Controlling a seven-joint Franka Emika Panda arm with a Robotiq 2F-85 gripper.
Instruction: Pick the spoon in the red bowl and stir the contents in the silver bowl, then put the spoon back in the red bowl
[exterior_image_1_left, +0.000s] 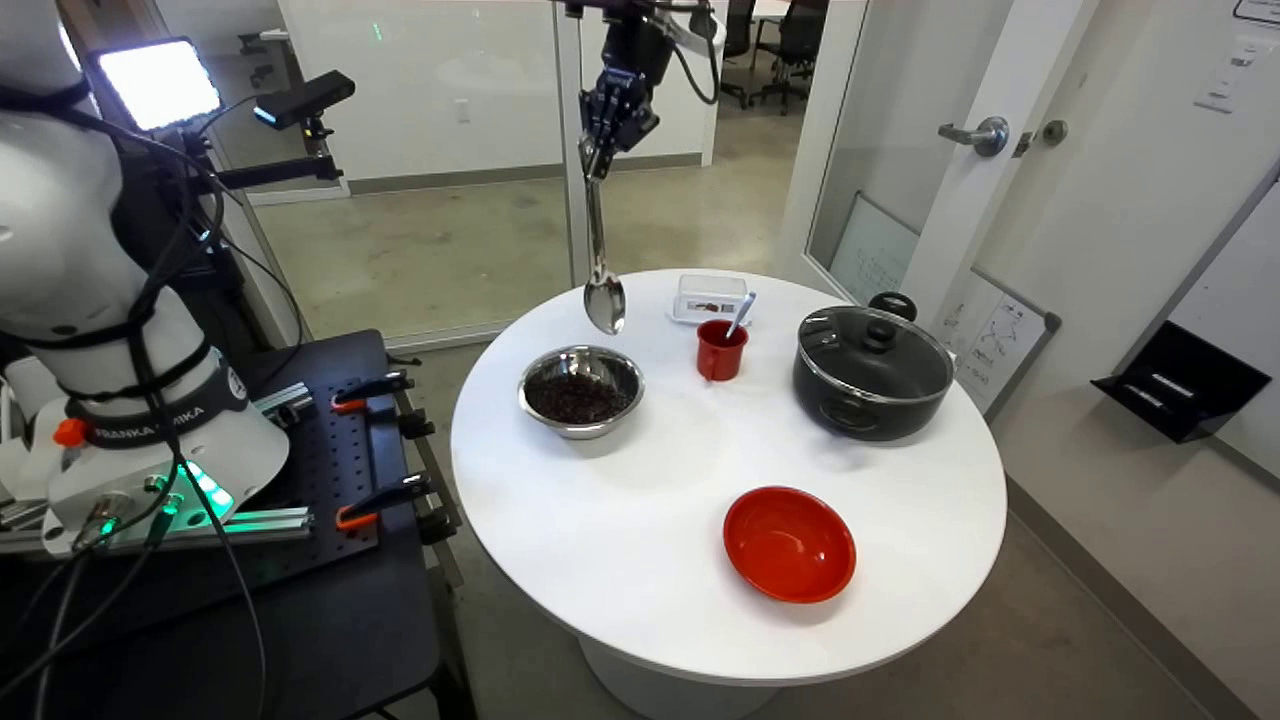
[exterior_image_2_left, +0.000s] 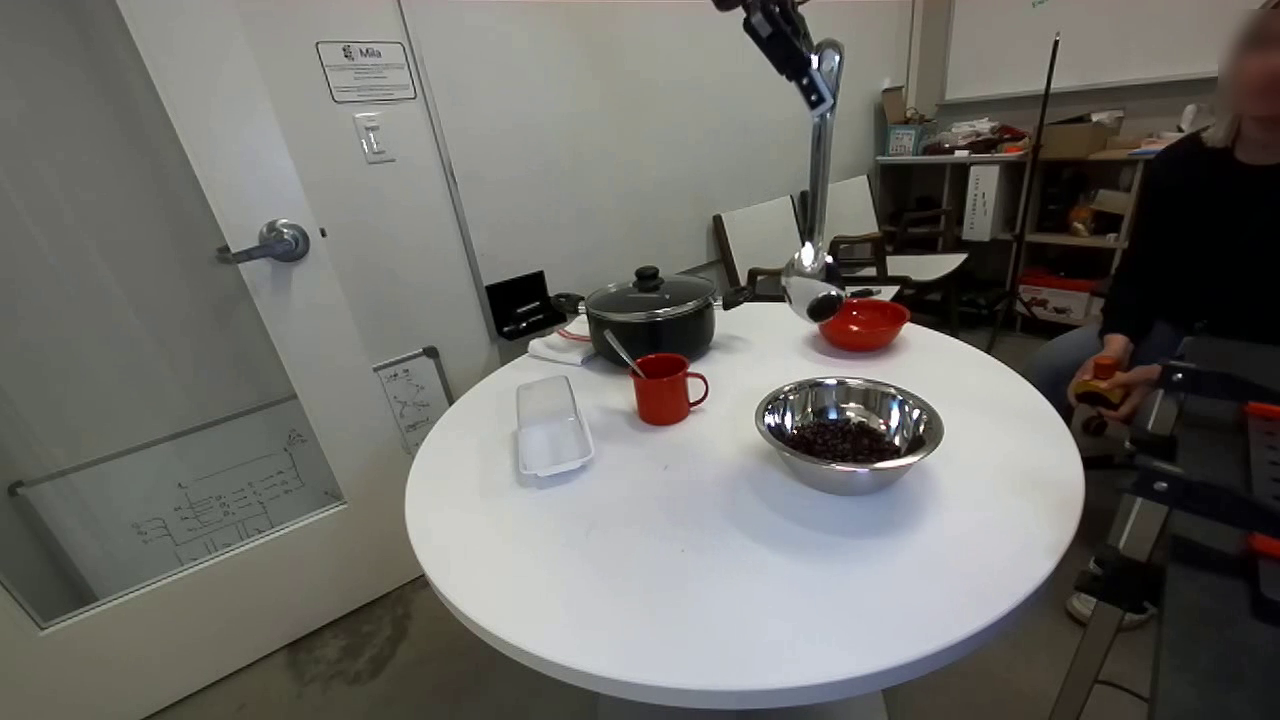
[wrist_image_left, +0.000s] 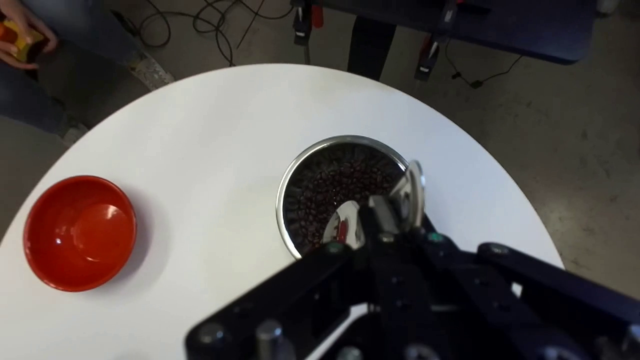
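While the spoon (exterior_image_2_left: 820, 180) is held in the air, head downward and nearly upright, its handle is grasped near the upper end by the jaws, which are clenched upon the metal. The rounded tip of the handle is seen above the grip in an exterior view, and most of the spoon's length is hung below it. In the wrist view, the oval head is shown beyond the jaws, set against the dark contents (wrist_image_left: 345, 180) of the silver bowl (exterior_image_2_left: 850, 480). In both exterior views, the head is seen higher than the bowl's rim, with a gap between; whether it is centred over the bowl cannot be told.

The silver bowl is carried by the tabletop (exterior_image_1_left: 640, 540). The red bowl (exterior_image_1_left: 788, 545) is also set there, well apart from the jaws and the spoon. A red cup (exterior_image_1_left: 715, 360) with a slim utensil (exterior_image_1_left: 740, 314) leaning in it, a clear box (exterior_image_2_left: 553, 445) and a lidded black pot (exterior_image_1_left: 900, 415) are supported there too.
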